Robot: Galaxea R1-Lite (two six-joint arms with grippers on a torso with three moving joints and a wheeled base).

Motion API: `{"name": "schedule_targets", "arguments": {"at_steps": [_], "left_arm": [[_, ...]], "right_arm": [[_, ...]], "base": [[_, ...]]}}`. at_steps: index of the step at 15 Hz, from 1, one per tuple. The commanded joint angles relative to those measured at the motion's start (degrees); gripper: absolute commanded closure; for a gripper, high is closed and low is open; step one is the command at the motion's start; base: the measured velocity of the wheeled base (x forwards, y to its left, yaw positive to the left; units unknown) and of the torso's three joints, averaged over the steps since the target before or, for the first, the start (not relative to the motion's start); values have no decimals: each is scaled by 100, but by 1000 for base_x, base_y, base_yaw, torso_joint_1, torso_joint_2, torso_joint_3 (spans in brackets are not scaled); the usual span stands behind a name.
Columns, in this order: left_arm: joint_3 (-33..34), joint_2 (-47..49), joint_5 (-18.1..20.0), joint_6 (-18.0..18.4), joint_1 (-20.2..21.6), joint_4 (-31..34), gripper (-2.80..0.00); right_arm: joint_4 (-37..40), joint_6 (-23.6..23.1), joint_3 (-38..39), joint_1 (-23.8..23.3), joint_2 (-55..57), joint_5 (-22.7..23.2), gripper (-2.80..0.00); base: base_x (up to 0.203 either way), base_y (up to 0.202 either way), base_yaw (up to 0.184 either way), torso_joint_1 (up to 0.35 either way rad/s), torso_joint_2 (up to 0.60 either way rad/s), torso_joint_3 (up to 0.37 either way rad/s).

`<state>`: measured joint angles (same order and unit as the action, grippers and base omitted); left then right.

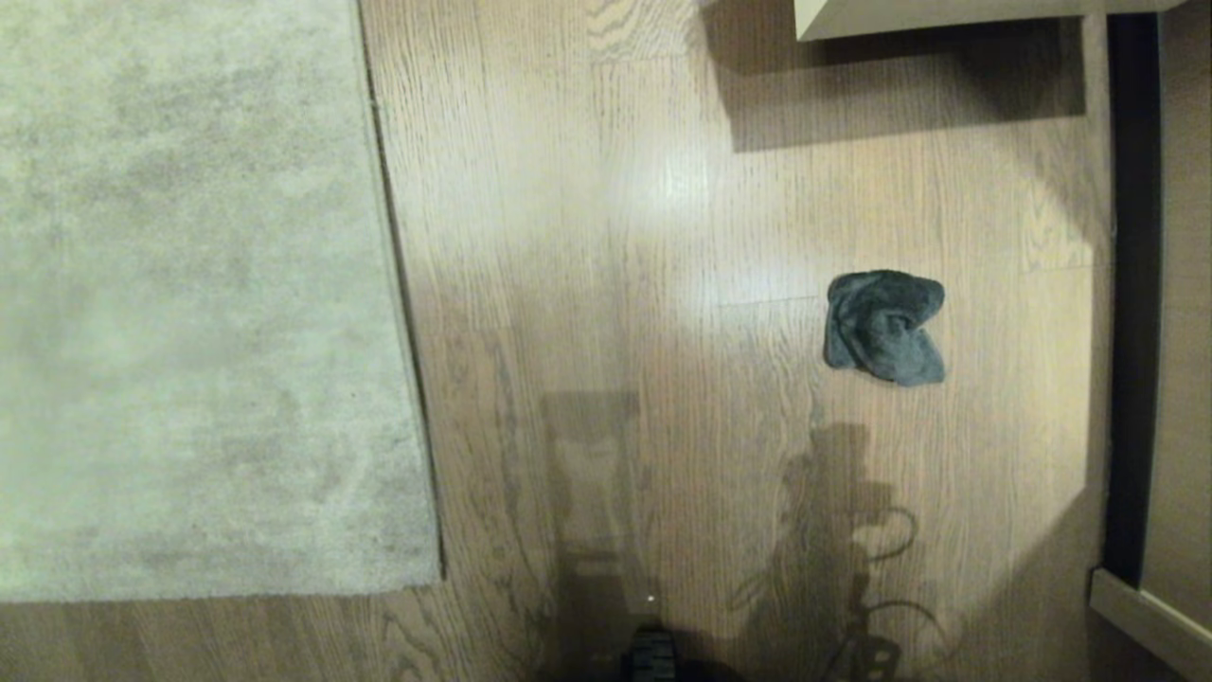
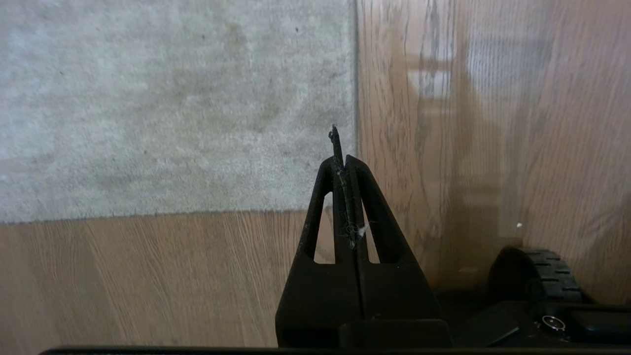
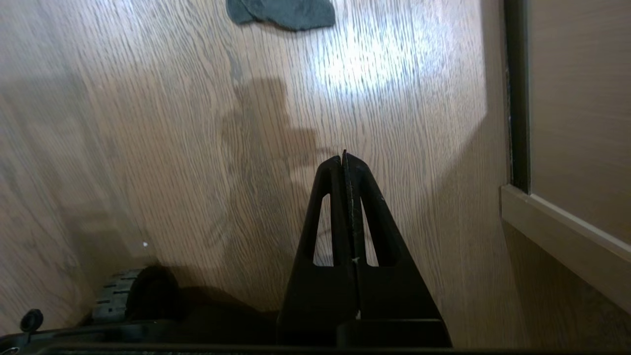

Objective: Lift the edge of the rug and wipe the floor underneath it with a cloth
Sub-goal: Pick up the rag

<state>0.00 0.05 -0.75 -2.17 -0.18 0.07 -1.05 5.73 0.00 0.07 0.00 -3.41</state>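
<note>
A pale grey-beige rug (image 1: 180,284) covers the left of the head view, lying flat; its straight rug edge (image 1: 402,313) runs down to a near corner. A crumpled dark grey-green cloth (image 1: 885,327) lies on the wood-plank floor (image 1: 615,237) to the right of the rug, well apart from it. Neither arm shows in the head view. My left gripper (image 2: 342,158) hangs shut and empty above the rug's near corner (image 2: 352,209). Shut and empty too, my right gripper (image 3: 344,160) hovers over bare floor (image 3: 148,123), with the cloth (image 3: 283,12) some way beyond its tips.
A light cabinet or furniture corner (image 1: 937,14) stands at the back right. A dark gap and tan wall panelling (image 1: 1179,284) with a pale skirting (image 1: 1146,620) run along the right side. My base wheel (image 1: 653,654) sits at the near edge.
</note>
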Motion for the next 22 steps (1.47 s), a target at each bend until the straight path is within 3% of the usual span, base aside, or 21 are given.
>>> {"name": "schedule_targets", "arguments": {"at_steps": [1,8,22], "left_arm": [[0,4,-4,-3,1,1,0],[0,4,-4,-29,1,1,0],[0,4,-4,-82,1,-7,0]], "right_arm": [[-1,7,0,1,9,-1,0],[-1,7,0,1,9,-1,0],[-1,7,0,1,9,-1,0]], "base": [[0,0,0,2,-4,-195],[0,0,0,3,1,-184],[0,0,0,1,1,-7]]}}
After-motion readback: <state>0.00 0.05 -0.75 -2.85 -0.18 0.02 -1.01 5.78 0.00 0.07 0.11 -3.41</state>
